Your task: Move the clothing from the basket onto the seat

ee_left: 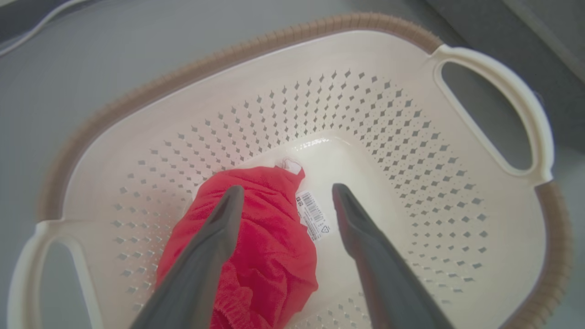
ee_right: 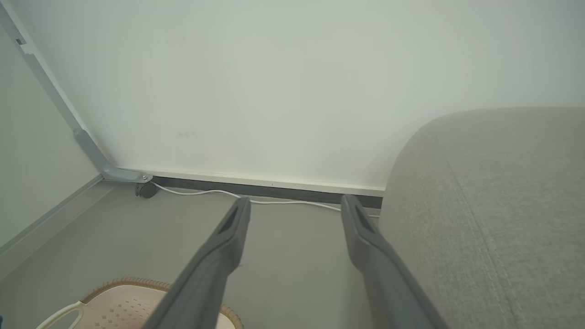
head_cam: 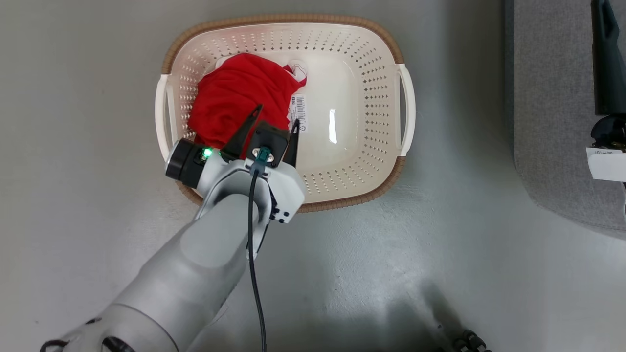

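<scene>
The clothing [head_cam: 234, 98] lies bunched in the left half of the basket [head_cam: 371, 73], which stands on the floor [head_cam: 440, 244] with the seat [head_cam: 547, 122] off to its right. The left gripper [head_cam: 277, 115] hovers over the near right edge of the red heap, fingers spread wide and holding nothing. In the left wrist view the left finger lines up over the cloth [ee_left: 269, 246], while the right one lines up over bare plastic beside the paper label [ee_left: 313, 214]. From here, a straight descent could close on only a thin fold at the heap's edge, and soft fabric held that lightly may slip out during the carry to the right. A fingertip could also scrape the bottom of the basket [ee_left: 365, 114] or snag a hole in its wall, and a light basket might slide or lift with the pull. The right gripper [ee_right: 296, 200], also spread and empty, points toward the far wall, with the seat [ee_right: 493, 205] on its right and the basket rim [ee_right: 123, 297] at its lower left. The wrist hides the heap's near end in the head view. I cannot tell whether the heap is one garment or several, nor how far the fingertips are above it. Only a scrap of white trim shows at the far edge, and the seat is cut off at the right.
</scene>
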`<state>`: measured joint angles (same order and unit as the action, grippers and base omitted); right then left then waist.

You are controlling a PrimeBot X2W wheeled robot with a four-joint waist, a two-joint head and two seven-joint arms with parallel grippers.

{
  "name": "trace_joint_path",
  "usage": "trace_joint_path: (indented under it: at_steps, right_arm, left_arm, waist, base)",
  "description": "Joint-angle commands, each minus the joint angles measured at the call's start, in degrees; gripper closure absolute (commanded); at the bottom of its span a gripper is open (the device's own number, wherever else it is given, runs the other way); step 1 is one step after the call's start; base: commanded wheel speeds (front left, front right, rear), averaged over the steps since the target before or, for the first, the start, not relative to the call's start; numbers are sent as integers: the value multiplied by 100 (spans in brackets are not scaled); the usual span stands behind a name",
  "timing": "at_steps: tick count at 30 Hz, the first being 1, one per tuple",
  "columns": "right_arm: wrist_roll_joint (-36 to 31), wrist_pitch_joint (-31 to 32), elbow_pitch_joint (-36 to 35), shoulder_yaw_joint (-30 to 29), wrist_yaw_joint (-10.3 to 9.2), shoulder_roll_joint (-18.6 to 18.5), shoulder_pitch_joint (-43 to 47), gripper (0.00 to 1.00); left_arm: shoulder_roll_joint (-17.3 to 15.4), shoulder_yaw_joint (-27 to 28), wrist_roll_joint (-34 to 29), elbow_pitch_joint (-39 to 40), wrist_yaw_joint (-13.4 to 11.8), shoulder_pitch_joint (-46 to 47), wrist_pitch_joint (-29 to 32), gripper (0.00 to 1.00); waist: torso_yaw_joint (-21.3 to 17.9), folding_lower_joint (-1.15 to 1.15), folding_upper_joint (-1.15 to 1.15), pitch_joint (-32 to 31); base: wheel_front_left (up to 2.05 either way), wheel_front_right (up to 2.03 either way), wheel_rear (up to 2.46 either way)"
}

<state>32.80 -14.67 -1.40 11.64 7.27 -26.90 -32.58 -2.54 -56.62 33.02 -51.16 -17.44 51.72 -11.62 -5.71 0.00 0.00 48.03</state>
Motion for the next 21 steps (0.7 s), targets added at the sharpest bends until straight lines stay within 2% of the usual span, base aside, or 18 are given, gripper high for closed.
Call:
trace_joint_path:
  at_steps: [1, 7, 8, 14, 21]
  right_arm:
    - [47, -33, -161, 74, 22, -56, 110, 0]
    - [83, -33, -162, 139, 22, 28, 43, 0]
    - [83, -33, -162, 139, 22, 28, 43, 0]
    - [99, -33, -161, 183, 22, 104, -5, 0]
    - [113, -33, -163, 218, 22, 166, -6, 0]
  left_arm:
    - [-33, -66, 113, -55, -6, 159, 113, 0]
    - [-33, -941, 261, -589, -86, 673, 1234, 0]
    - [-33, -941, 261, -589, -86, 673, 1234, 0]
    - [-33, -1424, 357, -791, -8, 936, 2209, 0]
    - [-33, -1618, 222, -885, 161, 1052, 3209, 0]
  waist:
    - [-33, 0, 0, 35]
    - [-122, 0, 0, 111]
    - [-122, 0, 0, 111]
    - [-202, 0, 0, 148]
    - [-261, 0, 0, 180]
  base:
    - [0, 0, 0]
    - [0, 0, 0]
    - [0, 0, 0]
    - [0, 0, 0]
    - [0, 0, 0]
